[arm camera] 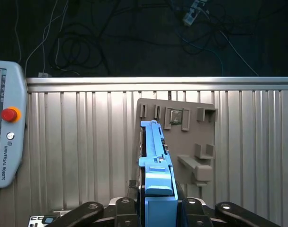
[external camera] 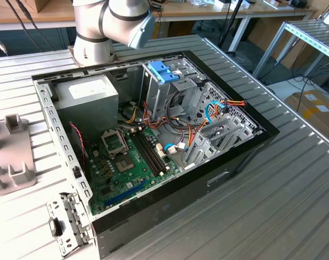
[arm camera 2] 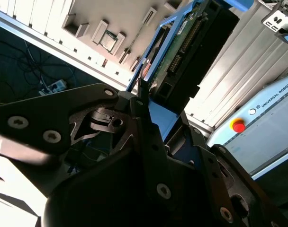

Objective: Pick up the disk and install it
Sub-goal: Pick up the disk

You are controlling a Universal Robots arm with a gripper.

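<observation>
Disk (arm camera 2: 205,52) looks rigid, dense and shock-sensitive; the gripper (arm camera: 158,213) is clamped on one end, best bearing on its blue rails (arm camera: 156,142), not the exposed circuit board (arm camera 2: 175,52).

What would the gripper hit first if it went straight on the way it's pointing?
Probably the grey fixture plate on the ribbed table: the disk clamped in the gripper points toward it and would touch first, though depth is unclear.
</observation>
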